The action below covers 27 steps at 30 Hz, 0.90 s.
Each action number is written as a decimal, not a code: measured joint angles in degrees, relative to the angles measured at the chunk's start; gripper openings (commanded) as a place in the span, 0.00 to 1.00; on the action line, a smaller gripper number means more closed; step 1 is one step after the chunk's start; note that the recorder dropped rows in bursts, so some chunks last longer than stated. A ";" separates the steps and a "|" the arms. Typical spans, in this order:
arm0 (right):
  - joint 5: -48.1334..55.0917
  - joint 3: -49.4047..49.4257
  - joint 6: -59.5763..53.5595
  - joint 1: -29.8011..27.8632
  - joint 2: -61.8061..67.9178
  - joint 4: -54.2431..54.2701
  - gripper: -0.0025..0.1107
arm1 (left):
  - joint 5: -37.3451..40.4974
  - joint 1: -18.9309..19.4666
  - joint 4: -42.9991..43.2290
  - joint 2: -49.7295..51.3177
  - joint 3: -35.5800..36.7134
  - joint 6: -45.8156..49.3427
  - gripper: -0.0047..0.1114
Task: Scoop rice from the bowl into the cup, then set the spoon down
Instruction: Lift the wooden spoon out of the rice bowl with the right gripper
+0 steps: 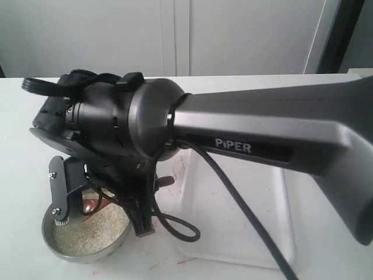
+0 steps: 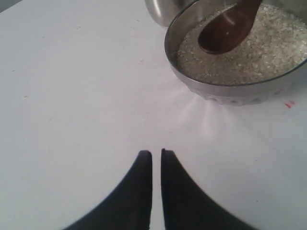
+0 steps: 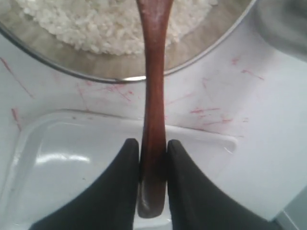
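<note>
I see my left gripper (image 2: 156, 153) over the white table (image 2: 72, 96), jaws nearly together, holding nothing. Nearby, my right gripper holds the spoon (image 2: 225, 31) in the rice (image 2: 254, 60) in the bowl (image 2: 230, 95).

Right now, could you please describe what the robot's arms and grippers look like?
The right arm has a smooth grey link marked PiPER in white on black, a rounded dark joint housing and a black cable. The left gripper and right gripper are black, curved and tapering.
</note>
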 measured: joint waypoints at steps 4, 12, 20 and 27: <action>0.03 0.00 0.38 2.34 -1.50 -6.14 0.02 | 0.00 0.00 0.00 0.00 0.00 0.00 0.16; 0.03 0.00 7.75 6.44 -2.24 -16.75 0.02 | 0.00 0.00 0.00 0.00 0.00 0.00 0.16; 0.03 0.00 14.74 7.62 -2.24 -23.56 0.02 | 0.00 0.00 0.00 0.00 0.00 0.00 0.16; 0.03 0.13 16.43 7.62 -2.42 -23.46 0.02 | 0.00 0.00 0.00 0.00 0.00 0.00 0.16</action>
